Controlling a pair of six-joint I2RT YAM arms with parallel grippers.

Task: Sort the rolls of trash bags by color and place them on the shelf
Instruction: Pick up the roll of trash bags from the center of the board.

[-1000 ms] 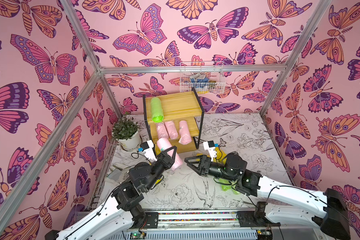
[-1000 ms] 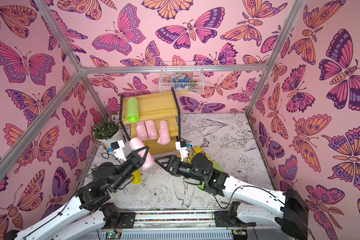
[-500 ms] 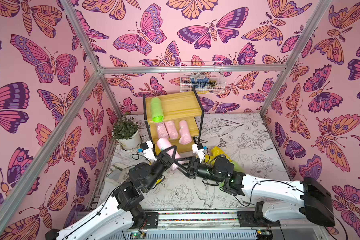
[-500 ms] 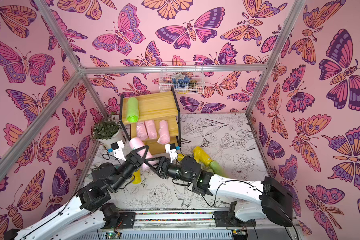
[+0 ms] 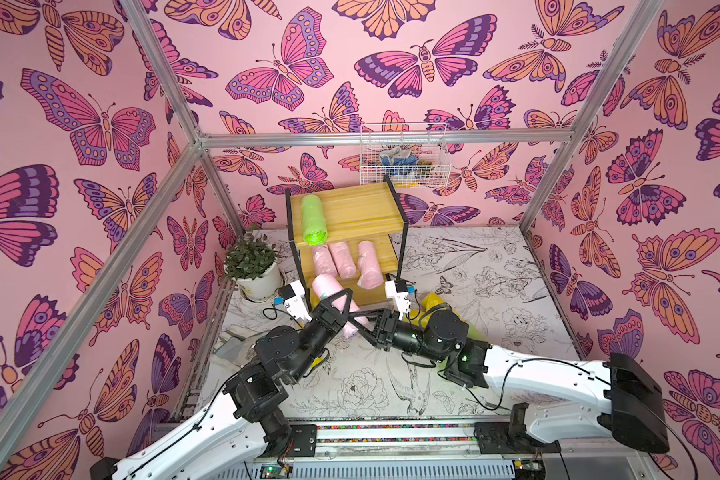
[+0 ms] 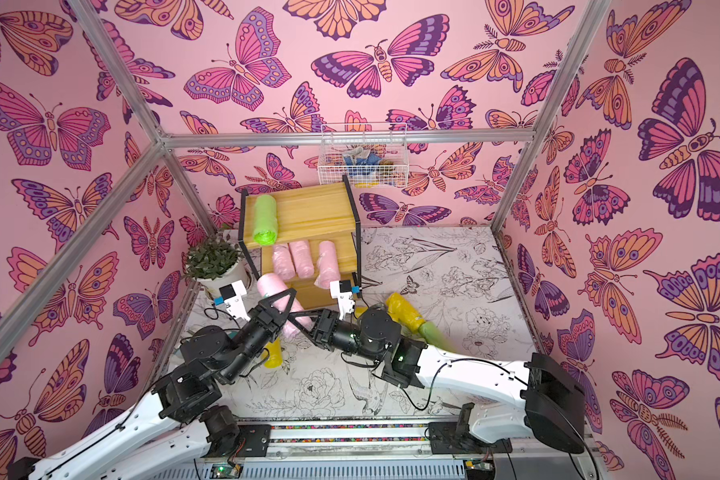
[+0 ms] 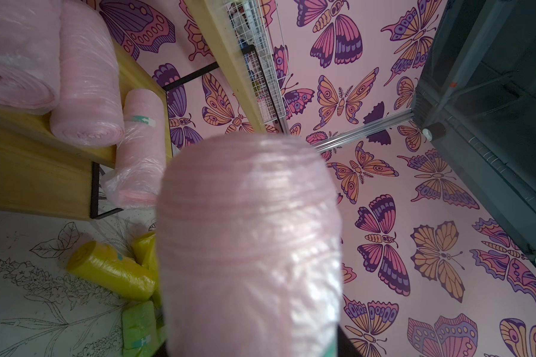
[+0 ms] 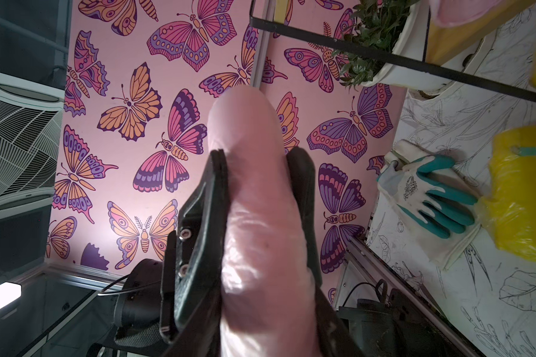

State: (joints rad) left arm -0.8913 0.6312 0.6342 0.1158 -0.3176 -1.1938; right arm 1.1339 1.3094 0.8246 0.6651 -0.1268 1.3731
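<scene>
In both top views the left gripper (image 5: 336, 305) is clamped across the middle of the held pink roll (image 5: 324, 286), which hangs clear of the tabletop (image 5: 495, 291) just in front of the shelf (image 5: 358, 208). The roll's long axis is tilted. Its upper end points up toward the shelf's lower boards and its lower end points down toward the right gripper (image 5: 356, 323). The right jaws stand on either side of that lower end, but I cannot tell whether they press it yet.

This looks like a handover, so the risk is timing. If the left jaws let go before the right ones bite, the soft roll would likely sag or drop, and a hold at the very tip leaves a long lever. On the shelf a green roll (image 5: 313, 220) lies on the top tier and three pink rolls (image 5: 341, 259) on the middle one, their axes running front to back.

In the left wrist view the held pink roll (image 7: 248, 231) fills the centre, running away from the camera and hiding its own jaws. The overhanging pink roll (image 7: 140, 154) sticks out past its board's edge, so a brush from the raised end could tip it off. A yellow roll (image 7: 112, 272) and a loose green roll (image 7: 138, 324) lie on the tabletop.

In the right wrist view the left gripper's black jaws pinch the roll from both sides. The right jaws show at the bottom, on either side of the roll. A glove (image 8: 427, 197) lies on the tabletop.
</scene>
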